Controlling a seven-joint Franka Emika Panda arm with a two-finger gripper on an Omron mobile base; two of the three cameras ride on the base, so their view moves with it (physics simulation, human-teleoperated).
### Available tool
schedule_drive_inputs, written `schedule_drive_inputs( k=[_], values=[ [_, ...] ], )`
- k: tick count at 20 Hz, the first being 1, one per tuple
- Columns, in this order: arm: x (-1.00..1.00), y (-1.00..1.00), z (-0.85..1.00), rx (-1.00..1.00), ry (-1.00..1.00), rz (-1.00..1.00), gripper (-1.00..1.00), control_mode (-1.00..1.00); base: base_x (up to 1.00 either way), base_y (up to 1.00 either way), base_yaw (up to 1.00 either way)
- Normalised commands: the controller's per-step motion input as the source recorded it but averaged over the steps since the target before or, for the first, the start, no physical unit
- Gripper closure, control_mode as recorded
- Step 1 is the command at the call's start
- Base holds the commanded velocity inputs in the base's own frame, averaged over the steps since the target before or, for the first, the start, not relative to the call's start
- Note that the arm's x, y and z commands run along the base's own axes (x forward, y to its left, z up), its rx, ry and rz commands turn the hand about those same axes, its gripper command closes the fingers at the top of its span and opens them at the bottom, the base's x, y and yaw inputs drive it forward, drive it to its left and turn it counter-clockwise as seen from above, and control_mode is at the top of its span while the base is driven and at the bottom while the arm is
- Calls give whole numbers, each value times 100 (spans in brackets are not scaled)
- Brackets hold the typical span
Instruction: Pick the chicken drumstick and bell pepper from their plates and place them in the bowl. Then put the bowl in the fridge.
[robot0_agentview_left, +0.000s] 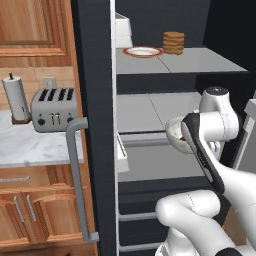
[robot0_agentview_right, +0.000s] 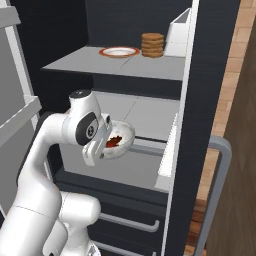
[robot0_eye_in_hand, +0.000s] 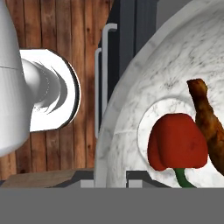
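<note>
Item: deep white-grey marbled bowl (robot0_agentview_right: 119, 140), centre of the right base frame, held level in front of the open tall black fridge (robot0_agentview_right: 210, 75), over its middle pale shelf (robot0_agentview_right: 142, 112). End effector (robot0_eye_in_hand: 109, 177) clenched on the bowl's rim.

Contents: rounded bright red bell pepper (robot0_eye_in_hand: 177, 142), lower right of the hand frame; glossy brown chicken drumstick (robot0_eye_in_hand: 209, 120) touching it at the right edge.

Upper shelf: orange-rimmed white plate (robot0_agentview_left: 143, 51); stack of brown discs (robot0_agentview_left: 173, 42) beside it.

Bench, left base frame: silver toaster (robot0_agentview_left: 54, 108).

Middle fridge shelf (robot0_agentview_right: 145, 112) lies bare and wide — room there; upper shelf (robot0_agentview_right: 100, 64) carries a rimmed plate (robot0_agentview_right: 118, 51) and cookie stack (robot0_agentview_right: 152, 45).
</note>
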Motion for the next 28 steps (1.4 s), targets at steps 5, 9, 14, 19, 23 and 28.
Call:
schedule_drive_inputs(
  k=[5,9,14,19,23,28],
  values=[
    [-4,0,0,0,-2,0,100,-100,0,0,0],
    [-17,-2,9,9,-7,0,100,-100,0,0,0],
    [-13,-2,35,1,5,-5,100,-100,0,0,0],
    [-9,0,46,0,19,-5,100,-100,0,0,0],
    [-7,0,38,0,2,0,100,-100,0,0,0],
    [-14,0,16,0,-4,0,100,-100,0,0,0]
  ],
)
